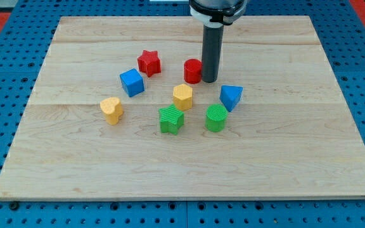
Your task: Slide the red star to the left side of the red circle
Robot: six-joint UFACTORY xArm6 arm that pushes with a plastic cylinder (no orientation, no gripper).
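Observation:
The red star [149,62] lies on the wooden board [189,177], upper middle. The red circle [192,71] sits to its right, with a gap between them. My tip [208,81] stands right beside the red circle's right edge, touching or nearly touching it; the rod partly hides that edge. The red star is well to the left of my tip.
A blue cube [132,82] sits below-left of the red star. A yellow hexagon [182,96] lies below the red circle, a blue triangle [230,97] to its right. A yellow heart [111,109], green star [170,120] and green cylinder [216,118] lie lower.

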